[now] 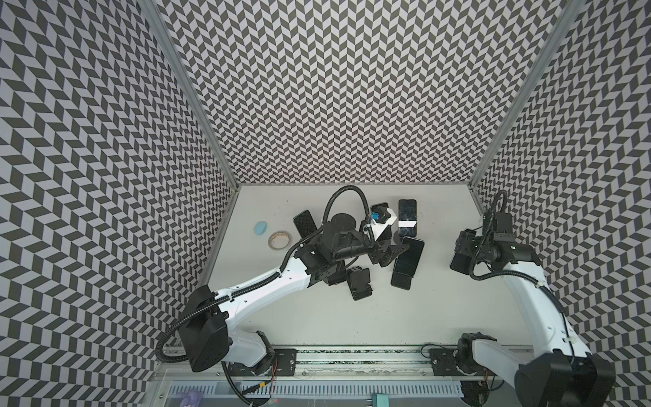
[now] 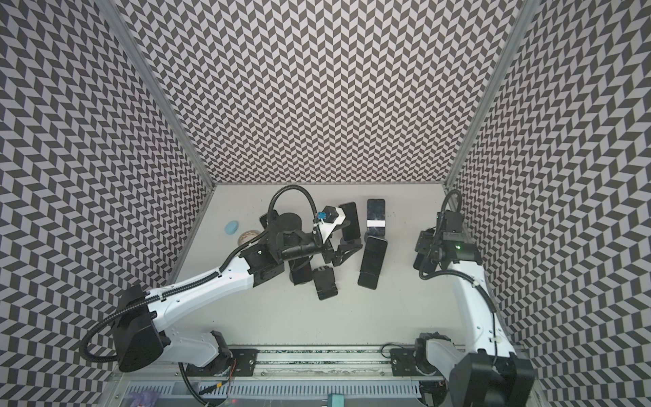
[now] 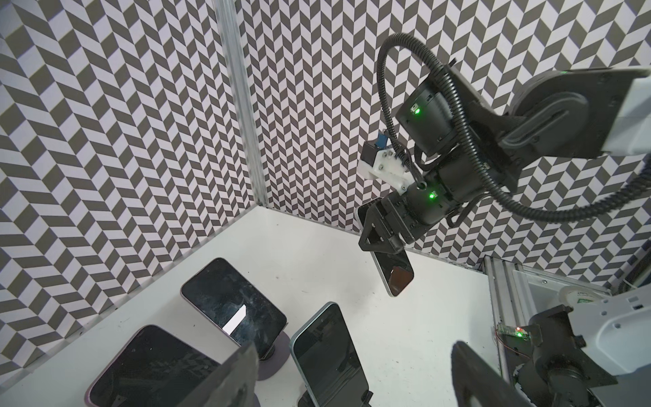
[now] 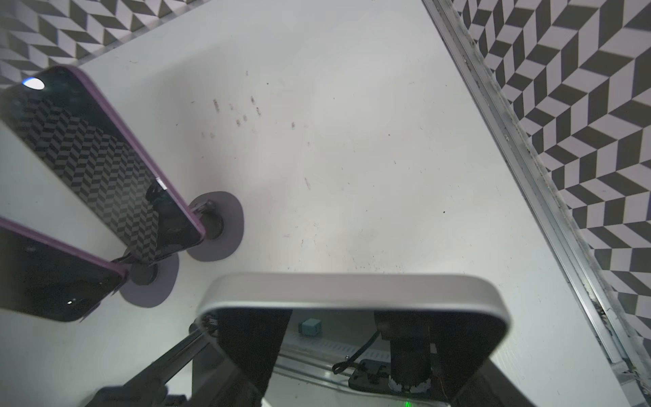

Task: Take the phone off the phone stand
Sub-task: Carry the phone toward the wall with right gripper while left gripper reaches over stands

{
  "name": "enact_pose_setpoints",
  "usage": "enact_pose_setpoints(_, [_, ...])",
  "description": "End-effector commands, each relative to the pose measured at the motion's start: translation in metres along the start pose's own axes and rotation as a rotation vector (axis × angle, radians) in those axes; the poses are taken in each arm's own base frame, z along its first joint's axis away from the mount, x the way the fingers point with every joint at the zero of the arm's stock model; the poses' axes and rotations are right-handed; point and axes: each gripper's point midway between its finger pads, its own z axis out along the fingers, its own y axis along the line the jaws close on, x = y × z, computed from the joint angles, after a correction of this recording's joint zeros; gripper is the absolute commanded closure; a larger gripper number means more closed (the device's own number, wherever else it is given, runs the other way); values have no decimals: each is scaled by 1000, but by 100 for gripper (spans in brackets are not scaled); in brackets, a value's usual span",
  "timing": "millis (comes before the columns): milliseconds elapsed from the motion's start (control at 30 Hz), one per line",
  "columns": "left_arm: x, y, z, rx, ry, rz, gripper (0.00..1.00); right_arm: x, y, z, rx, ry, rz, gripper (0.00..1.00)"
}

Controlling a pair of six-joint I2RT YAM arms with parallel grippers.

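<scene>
Holds the phone [image 3: 396, 276] clamped in the right pincer [image 3: 384, 243], aloft above bare counter [image 1: 440, 317], close beside the right wall rail [image 4: 521, 169]. Hangs the left pincer [image 1: 387, 256] wide apart, empty, over phones on stands [image 3: 232, 310]; open counter between.

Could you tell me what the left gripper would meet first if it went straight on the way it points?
Probably the right gripper holding its phone, just right of centre ahead of the open left gripper in its wrist view; how far off is unclear.
</scene>
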Motion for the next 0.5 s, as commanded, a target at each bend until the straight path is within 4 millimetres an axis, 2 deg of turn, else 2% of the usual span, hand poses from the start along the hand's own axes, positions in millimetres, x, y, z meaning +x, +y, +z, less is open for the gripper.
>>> enact_pose_setpoints(0, [2, -12, 1, 47, -22, 13, 14, -26, 7, 15, -64, -87, 37, 47])
enact_pose_setpoints(233, [19, -24, 10, 80, 12, -5, 13, -23, -8, 57, -55, -18, 131, 51])
enact_pose_setpoints(467, [37, -47, 23, 177, 52, -102, 14, -28, -26, 95, 23, 42, 178, 50])
